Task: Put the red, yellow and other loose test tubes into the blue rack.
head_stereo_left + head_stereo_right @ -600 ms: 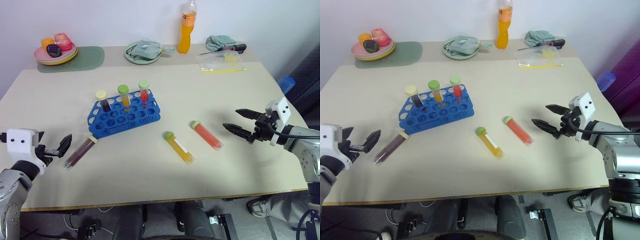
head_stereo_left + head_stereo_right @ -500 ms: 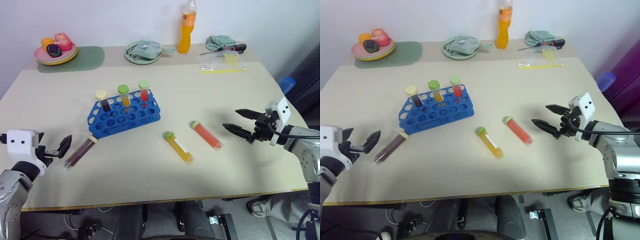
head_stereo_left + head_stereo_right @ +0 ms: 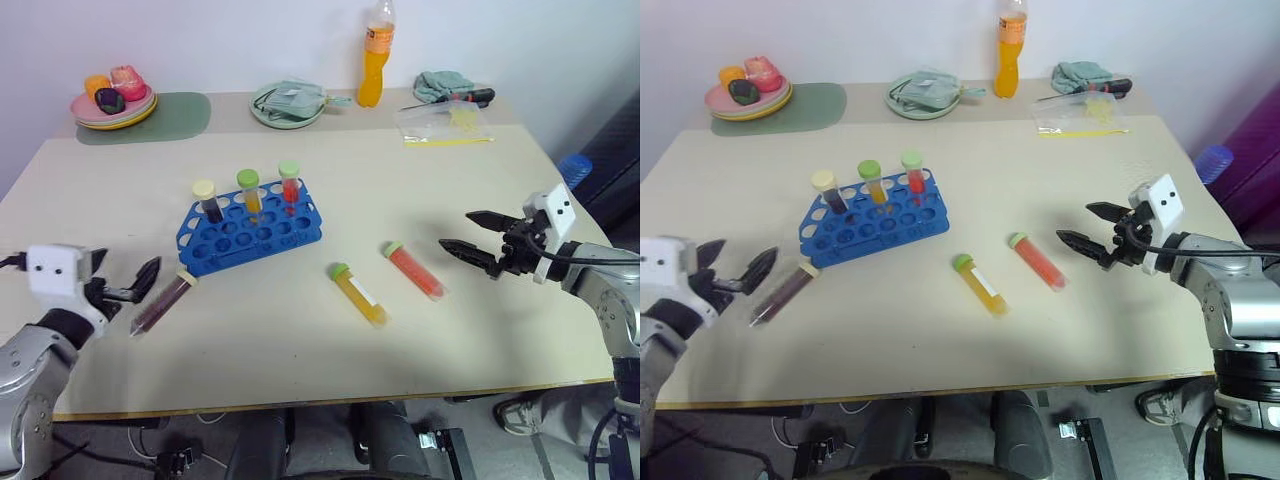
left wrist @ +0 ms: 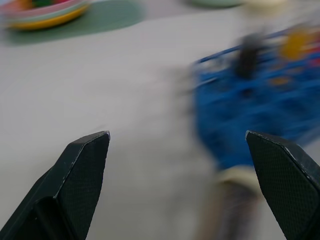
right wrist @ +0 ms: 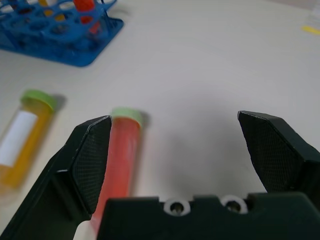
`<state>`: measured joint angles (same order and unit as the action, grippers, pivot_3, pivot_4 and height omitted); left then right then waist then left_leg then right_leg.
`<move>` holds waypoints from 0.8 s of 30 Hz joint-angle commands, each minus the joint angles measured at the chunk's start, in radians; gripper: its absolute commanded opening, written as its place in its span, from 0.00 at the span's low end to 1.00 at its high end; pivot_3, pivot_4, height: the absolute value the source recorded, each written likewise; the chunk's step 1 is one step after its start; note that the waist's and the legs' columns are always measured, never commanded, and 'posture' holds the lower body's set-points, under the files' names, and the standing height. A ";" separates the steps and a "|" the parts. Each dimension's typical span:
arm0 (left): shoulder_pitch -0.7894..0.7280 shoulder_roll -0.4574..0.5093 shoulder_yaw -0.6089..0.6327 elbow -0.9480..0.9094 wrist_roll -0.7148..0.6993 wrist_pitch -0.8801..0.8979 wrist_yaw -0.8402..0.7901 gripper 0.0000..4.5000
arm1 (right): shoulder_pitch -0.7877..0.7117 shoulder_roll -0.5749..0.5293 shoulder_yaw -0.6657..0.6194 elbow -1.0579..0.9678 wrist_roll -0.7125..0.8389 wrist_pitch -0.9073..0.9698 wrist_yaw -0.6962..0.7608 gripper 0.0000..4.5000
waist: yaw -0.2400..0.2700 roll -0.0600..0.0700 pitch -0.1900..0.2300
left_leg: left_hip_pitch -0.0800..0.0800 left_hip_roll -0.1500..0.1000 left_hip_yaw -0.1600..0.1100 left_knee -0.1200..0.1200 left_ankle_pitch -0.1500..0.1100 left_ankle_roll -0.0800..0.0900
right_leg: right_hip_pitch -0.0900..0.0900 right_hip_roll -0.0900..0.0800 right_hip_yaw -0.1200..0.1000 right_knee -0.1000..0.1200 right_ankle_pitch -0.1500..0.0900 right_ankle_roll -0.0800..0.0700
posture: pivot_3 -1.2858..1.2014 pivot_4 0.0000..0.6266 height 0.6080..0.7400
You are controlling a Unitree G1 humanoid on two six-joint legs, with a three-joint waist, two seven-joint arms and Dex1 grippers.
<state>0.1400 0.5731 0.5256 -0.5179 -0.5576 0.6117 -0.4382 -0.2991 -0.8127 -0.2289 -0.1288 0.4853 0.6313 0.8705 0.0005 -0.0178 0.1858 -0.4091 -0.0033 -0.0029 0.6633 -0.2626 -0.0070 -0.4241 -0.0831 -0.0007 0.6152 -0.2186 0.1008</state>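
The table (image 3: pixel 420 190) holds the blue rack (image 3: pixel 250 232) with three tubes standing; red tube (image 3: pixel 414 270), yellow tube (image 3: pixel 358 294) and dark tube (image 3: pixel 160 304) lie loose. Right gripper (image 3: pixel 468 235), spread wide and empty, should straddle the red tube squarely; left gripper (image 3: pixel 122 284), also spread, is moving beside the dark tube

Yellow tube (image 3: pixel 358 294) label: white — nothing on it can be read
Orange bottle (image 3: pixel 373 54) band: orange — its print is too small to read

blue rack (image 3: pixel 250 235): blue
red tube (image 3: pixel 413 270): red, green cap
yellow tube (image 3: pixel 358 295): yellow, green cap
dark tube (image 3: pixel 160 305): maroon, cream cap
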 commanded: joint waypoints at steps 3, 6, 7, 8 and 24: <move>-0.092 0.051 -0.163 -0.050 -0.058 0.018 -0.116 1.00 | -0.013 -0.044 -0.047 -0.220 0.095 0.187 -0.070 0.99 | 0.009 0.000 0.000 | 0.000 0.000 0.000 0.000 0.000 0.000 | 0.000 0.000 0.000 0.000 0.000 0.000 | 0.52 0.24 1.00; -0.140 0.101 -0.380 -0.083 -0.018 -0.008 -0.248 1.00 | -0.067 -0.125 0.048 -0.331 0.090 0.375 -0.126 0.99 | 0.012 0.001 0.000 | 0.000 0.000 0.000 0.001 0.000 0.000 | 0.000 0.000 0.000 0.000 0.000 0.000 | 0.52 0.24 1.00; -0.156 0.108 -0.436 -0.083 -0.006 -0.022 -0.280 1.00 | -0.104 -0.133 0.080 -0.342 0.097 0.450 -0.152 0.99 | 0.011 0.001 0.000 | 0.000 0.000 0.000 0.001 0.000 0.000 | 0.000 0.000 0.000 0.000 0.000 0.000 | 0.52 0.24 1.00; -0.162 0.113 -0.461 -0.074 0.001 -0.038 -0.303 1.00 | -0.134 -0.127 0.102 -0.352 0.106 0.506 -0.177 0.99 | 0.011 0.000 0.000 | 0.000 0.000 0.001 0.001 0.000 0.000 | 0.000 0.000 0.001 0.000 0.000 0.000 | 0.52 0.24 1.00; -0.190 0.023 -0.655 -0.035 0.096 -0.145 -0.344 1.00 | -0.706 0.001 0.579 0.115 0.202 0.983 -0.422 0.99 | 0.009 0.002 0.000 | -0.003 -0.002 0.001 0.001 -0.002 0.004 | -0.002 -0.002 0.000 -0.001 -0.001 -0.003 | 0.52 0.24 1.00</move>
<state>-0.0520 0.5989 -0.1347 -0.5088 -0.4640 0.4885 -0.7836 -0.9721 -0.8131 0.3417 -0.0248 0.6572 1.6085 0.4595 0.0092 -0.0161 0.1861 -0.4124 -0.0049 -0.0020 0.6645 -0.2645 -0.0033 -0.4266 -0.0845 -0.0004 0.6141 -0.2198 0.0982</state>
